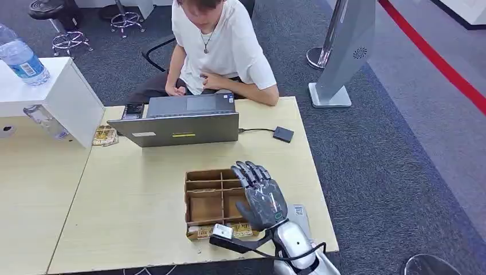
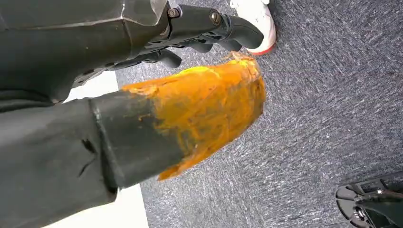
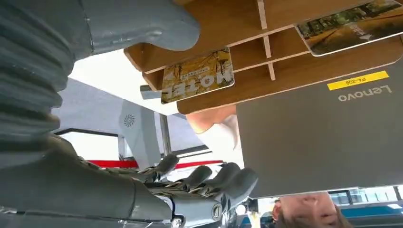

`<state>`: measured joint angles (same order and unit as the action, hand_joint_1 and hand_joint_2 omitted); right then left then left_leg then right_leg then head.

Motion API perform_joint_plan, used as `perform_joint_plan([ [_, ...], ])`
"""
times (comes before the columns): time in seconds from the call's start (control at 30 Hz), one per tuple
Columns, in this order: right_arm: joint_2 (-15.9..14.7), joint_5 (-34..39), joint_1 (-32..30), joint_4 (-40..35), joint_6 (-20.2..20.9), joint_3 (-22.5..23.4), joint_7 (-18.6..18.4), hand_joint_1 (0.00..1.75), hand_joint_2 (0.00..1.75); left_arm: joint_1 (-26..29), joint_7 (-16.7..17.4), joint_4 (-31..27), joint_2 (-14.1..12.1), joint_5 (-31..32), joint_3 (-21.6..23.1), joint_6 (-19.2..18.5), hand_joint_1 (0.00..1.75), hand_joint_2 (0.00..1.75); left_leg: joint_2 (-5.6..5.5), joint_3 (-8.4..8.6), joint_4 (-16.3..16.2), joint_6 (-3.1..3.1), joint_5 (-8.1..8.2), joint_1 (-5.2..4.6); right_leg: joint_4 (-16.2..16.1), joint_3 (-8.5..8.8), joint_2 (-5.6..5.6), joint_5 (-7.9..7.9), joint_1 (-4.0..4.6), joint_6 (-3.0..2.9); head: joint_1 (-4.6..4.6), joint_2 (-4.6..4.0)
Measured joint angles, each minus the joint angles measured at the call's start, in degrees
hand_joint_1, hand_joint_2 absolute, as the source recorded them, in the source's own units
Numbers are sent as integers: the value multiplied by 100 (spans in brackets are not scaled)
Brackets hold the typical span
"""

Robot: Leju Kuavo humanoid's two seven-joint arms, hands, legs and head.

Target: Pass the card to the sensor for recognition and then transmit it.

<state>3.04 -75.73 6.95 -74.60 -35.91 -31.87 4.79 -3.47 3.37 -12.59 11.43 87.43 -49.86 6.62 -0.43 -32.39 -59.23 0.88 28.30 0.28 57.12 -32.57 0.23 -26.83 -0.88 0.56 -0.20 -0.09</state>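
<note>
Cards (image 1: 241,230) lie in the near compartments of the wooden tray (image 1: 193,197) (one reads "MOTEL" in the right wrist view), none lifted. Right hand (image 1: 261,196) hovers above the tray, fingers spread, holding nothing. Left hand (image 2: 209,28) hangs over carpet, apparently empty. Picking, sensing at the small black reader (image 1: 283,134) and handover all remain.

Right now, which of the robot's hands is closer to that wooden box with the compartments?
The right hand: it hovers open over the divided wooden box's right side. The left hand hangs over grey carpet, away from the box.
</note>
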Motion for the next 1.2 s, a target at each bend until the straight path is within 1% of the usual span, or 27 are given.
perform_joint_plan([
  [0.1, 0, 0, 12, 26, 0, -4, -2, 40, 175, 0, 0, 0, -2, -2, 0, -2, 0, 0, 0, 0, 0, 0, 0, 0, 0, 0, 0, 0, 0, 0, 0, 0],
  [0.17, 0, -2, 12, 35, 0, -4, -2, 47, 175, 0, 0, 0, -7, 0, 0, -2, 0, 0, 0, 0, 0, 0, 0, 0, 0, 0, 0, 0, 0, 0, 0, 0],
  [0.43, 0, -20, 73, 133, 2, -4, -52, 54, 175, 0, 0, 0, -11, 0, 0, -2, 0, 0, 0, 0, 0, 0, 0, 0, 0, 0, 0, 0, 0, 0, 0, 0],
  [0.47, 0, -20, 81, 153, 2, -4, -52, 52, 175, 0, 0, 0, -11, 0, 0, -2, 0, 0, 0, 0, 0, 0, 0, 0, 0, 0, 0, 0, 0, 0, 0, 0],
  [0.63, 0, -20, 117, 234, 9, -4, -59, 63, 175, 0, 0, 0, -11, 9, 0, -2, 0, 0, 0, 0, 0, 0, 0, 0, 0, 0, 0, 0, 0, 0, 0, 0],
  [0.7, 2, -35, 141, 280, 7, -4, -79, 56, 175, 0, -2, 0, -11, 11, 0, -2, 0, 0, 0, 0, 0, 0, 0, 0, 0, 0, 0, 0, 0, 0, 0, 0],
  [0.8, 2, -37, 163, 332, 7, -4, -103, 56, 175, 0, -13, 0, -11, 11, 0, -2, 0, 0, 0, 0, 0, 0, 0, 0, 0, 0, 0, 0, 0, 0, 0, 0],
  [0.9, 2, -37, 170, 370, 9, -4, -105, 59, 175, 0, -20, 0, -11, 11, 0, -2, 0, 0, 0, 0, 0, 0, 0, 0, 0, 0, 0, 0, 0, 0, 0, 0],
  [0.93, 2, -37, 171, 378, 9, -4, -105, 63, 175, 0, -31, 0, -11, 11, 0, -2, 0, 0, 0, 0, 0, 0, 0, 0, 0, 0, 0, 0, 0, 0, 0, 0],
  [1.1, 2, -39, 204, 426, 9, -4, -105, 65, 175, 0, -31, 0, -15, 13, 0, -2, 0, 0, 0, 0, 0, 0, 0, 0, 0, 0, 0, 0, 0, 0, 0, 0],
  [1.2, 2, -39, 209, 444, 9, -4, -105, 72, 175, 0, -31, 0, -17, 13, 0, -4, 0, 0, 0, 0, 0, 0, 0, 0, 0, 0, 0, 0, 0, 0, 0, 0],
])
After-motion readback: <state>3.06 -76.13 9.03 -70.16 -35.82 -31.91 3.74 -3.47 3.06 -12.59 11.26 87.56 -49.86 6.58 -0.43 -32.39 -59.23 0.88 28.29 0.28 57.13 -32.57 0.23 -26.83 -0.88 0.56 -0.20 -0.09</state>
